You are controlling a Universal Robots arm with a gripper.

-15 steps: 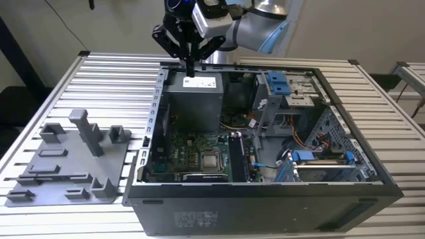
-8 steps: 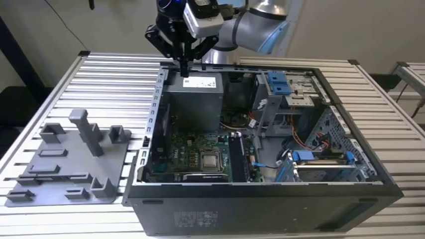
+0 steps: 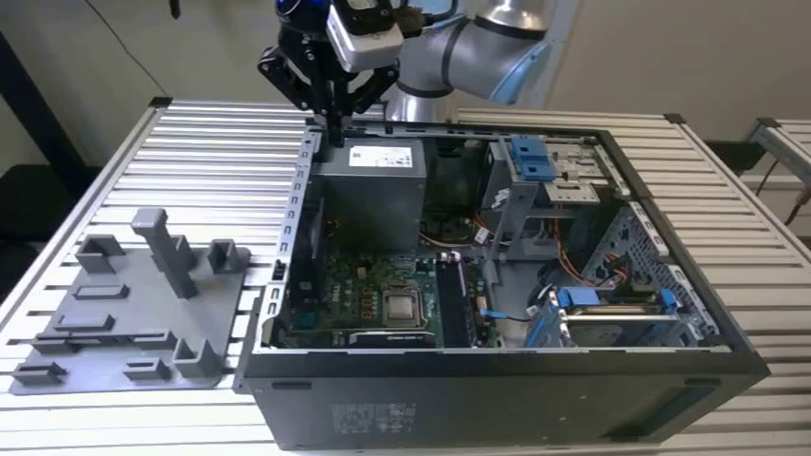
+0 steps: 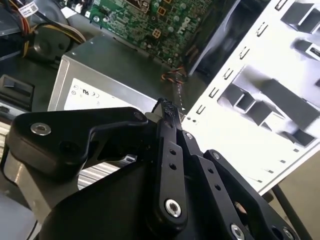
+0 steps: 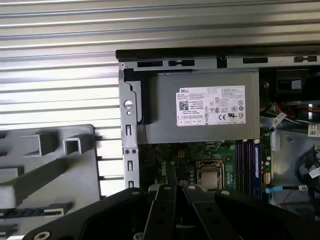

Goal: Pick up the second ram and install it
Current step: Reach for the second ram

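- Exterior view: pincer [image 3: 336, 122] poised above the rear rim of the open computer case [image 3: 507, 380], fingers brought together and pointing down, just over the grey power supply [image 3: 370, 195]. Green motherboard [image 3: 361, 304] on the case floor, with one dark stick [image 3: 453, 299] upright in a slot beside the processor. Grey fixture [image 3: 127, 318] on the slatted counter [image 3: 203, 142], just beside the case at the exterior view's left.
- Second wrist view: pincer [image 4: 167, 107] with tips pressed flat against each other. Power supply [image 4: 115, 65] below them (label side up), motherboard [image 4: 145, 20] beyond, fixture [image 4: 270, 95] washed bright to one side.
- First wrist view: pincer [image 5: 171, 180] closed, seen against the motherboard [image 5: 210, 155] just past the power supply [image 5: 200, 112]. Second ram [image 5: 32, 212], taken to be the long dark strip lying flat in a holder of the fixture [image 5: 50, 165], well apart from the pincer; identity not certain.
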